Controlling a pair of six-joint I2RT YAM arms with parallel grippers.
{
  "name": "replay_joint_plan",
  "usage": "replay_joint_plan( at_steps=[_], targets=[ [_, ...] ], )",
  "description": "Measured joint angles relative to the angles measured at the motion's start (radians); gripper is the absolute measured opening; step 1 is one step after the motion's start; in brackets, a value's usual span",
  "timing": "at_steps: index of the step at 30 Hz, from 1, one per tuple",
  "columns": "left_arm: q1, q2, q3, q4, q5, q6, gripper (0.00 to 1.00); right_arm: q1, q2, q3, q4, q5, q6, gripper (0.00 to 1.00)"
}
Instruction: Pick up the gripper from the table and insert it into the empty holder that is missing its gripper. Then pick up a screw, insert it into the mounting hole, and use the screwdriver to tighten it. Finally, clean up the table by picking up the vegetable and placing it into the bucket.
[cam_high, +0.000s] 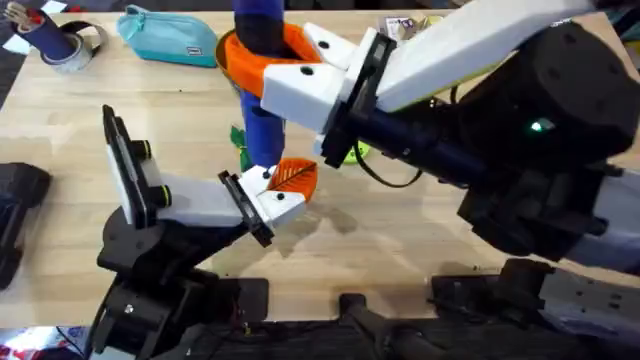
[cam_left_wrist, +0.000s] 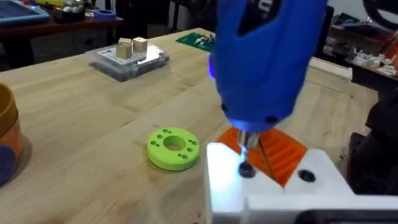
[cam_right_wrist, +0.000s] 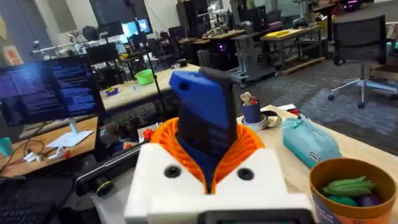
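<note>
With my right jaws gripping the screwdriver (cam_left_wrist: 267, 62), I tighten the screw (cam_left_wrist: 246, 169); orange gripper (cam_high: 293, 177) already seated, left jaws closed.

The right arm (cam_high: 470, 50) is seen reaching in from the right of the overhead frame toward the upper centre, its white forearm angled across the tabletop. The right gripper (cam_high: 262, 55) is held at the top centre, its jaws closed on the screwdriver (cam_high: 262, 130), with orange ribbed pads (cam_right_wrist: 249, 146) pressed to either side of the handle. The left arm (cam_high: 190, 195) is kept low at the lower left, its forearm pointed toward the middle of the frame, where the left gripper (cam_high: 285, 185) is positioned.
</note>
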Motion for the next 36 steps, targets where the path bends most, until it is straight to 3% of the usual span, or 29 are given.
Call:
replay_joint_plan(
  at_steps=[36],
  targets=[
    [0.000,0.001,0.000,-0.001,0.003,-0.007,0.010,0.004,0.010,0.005,-0.021,0.000,0.026,0.023]
  ],
)
